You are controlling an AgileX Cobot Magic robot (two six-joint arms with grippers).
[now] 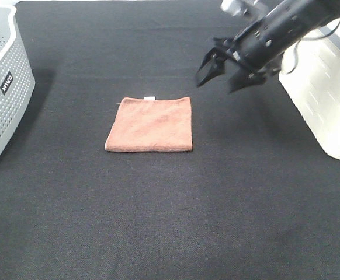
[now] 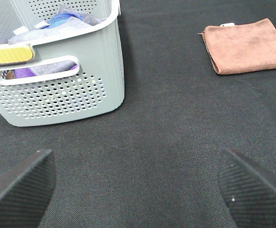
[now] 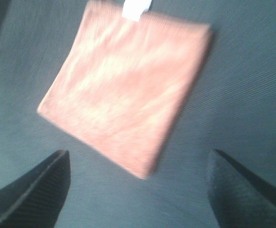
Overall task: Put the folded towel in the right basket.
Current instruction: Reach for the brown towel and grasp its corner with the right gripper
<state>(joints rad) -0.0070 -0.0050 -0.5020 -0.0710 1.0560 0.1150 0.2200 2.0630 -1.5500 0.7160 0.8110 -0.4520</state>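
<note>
Right claw (image 1: 215,86), spread wide at upper right, tilts toward the folded towel (image 1: 151,123) lying flat mid-frame, seemingly for a pinch.

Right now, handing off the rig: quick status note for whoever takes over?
Right gripper: open, empty, above the table between the folded towel and the right basket, facing the towel.
Left gripper: open, empty, near the left basket, which holds clothes.
Towel: flat on the black table, not gripped.
Done: nothing yet.
Left: grasp towel, carry to right basket, release.
</note>
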